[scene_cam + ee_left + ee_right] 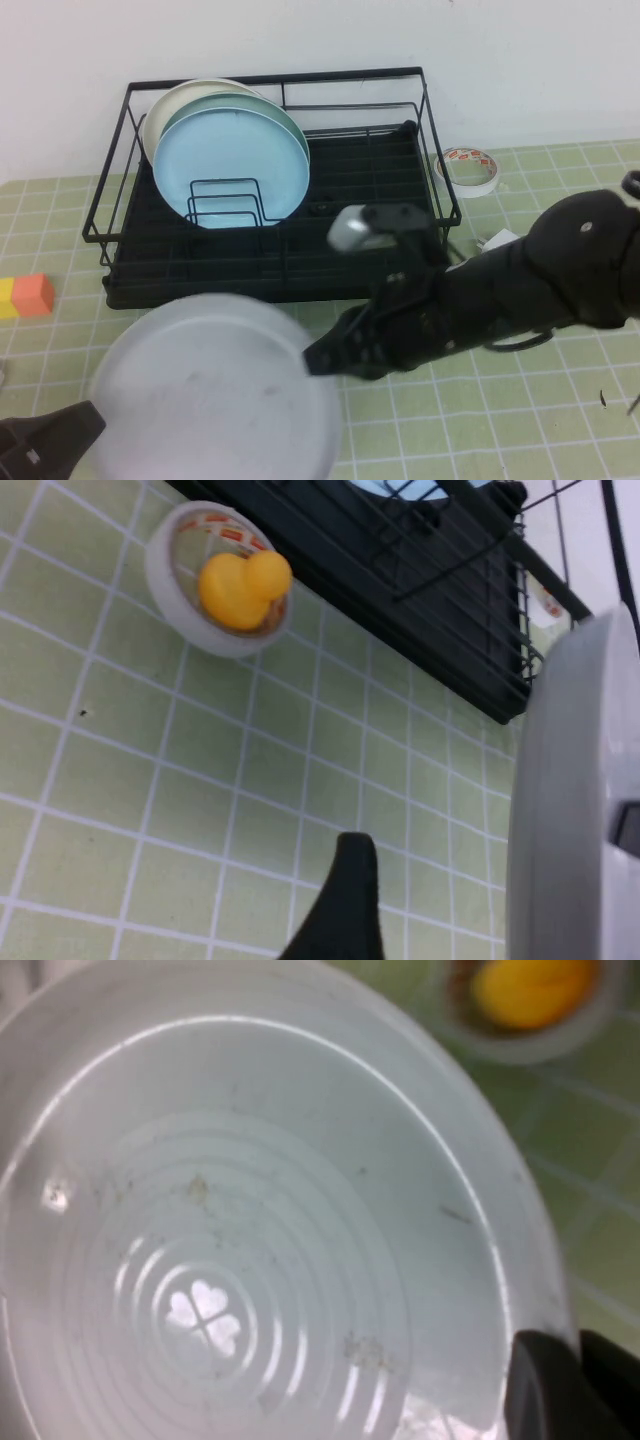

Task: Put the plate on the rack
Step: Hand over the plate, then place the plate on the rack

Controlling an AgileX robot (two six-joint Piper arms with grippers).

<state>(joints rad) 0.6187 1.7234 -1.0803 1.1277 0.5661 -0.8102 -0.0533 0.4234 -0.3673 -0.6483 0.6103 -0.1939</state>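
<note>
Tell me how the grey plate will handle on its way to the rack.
Probably stiff: the plate shows no sag, held only at the rim by the right claw. Its glossy face looks slippery, so it may swivel. The left claw, open at its near-left edge, gives no support.

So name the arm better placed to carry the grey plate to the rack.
Right. The right gripper has its jaws shut on the plate's rim, just in front of the rack. The left gripper sits open at the plate's near-left edge.
</note>
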